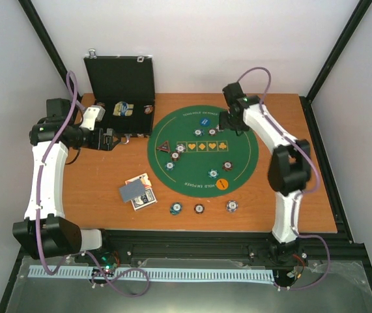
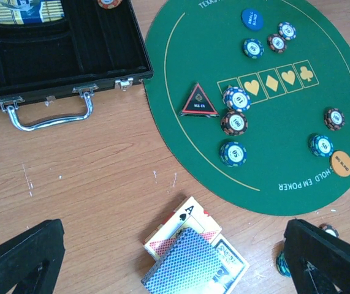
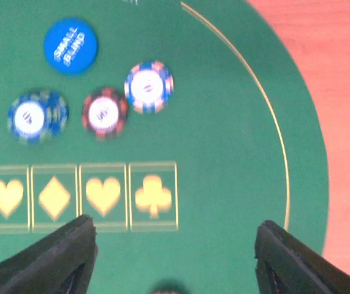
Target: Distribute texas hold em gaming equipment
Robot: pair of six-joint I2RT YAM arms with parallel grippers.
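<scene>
Chips (image 3: 105,113) are the equipment in hand: three lie in a close group on the mat (image 1: 192,175), just beside the blue disc (image 3: 70,46), at the far seat.

1. Right gripper (image 3: 175,263): hangs over the suit boxes near that group, jaws apart, nothing between them. A dark blob at the bottom edge of the wrist view is too blurred to identify.
2. Left gripper (image 1: 111,139): jaws fully apart, empty, above the table (image 1: 94,189) near the case (image 2: 40,67).
3. Other seats: three chips beside the token (image 2: 199,101); two near the orange disc (image 2: 341,163).

Judged step: chip placement at the far seat appears finished.

Next move, judged: three chips (image 1: 199,208) lie off the mat at the near side, and the cards (image 2: 187,260) lie piled and undealt. A chip calls for a pinch across its rim. A card lies flat and calls for a grip on an overhanging edge.
</scene>
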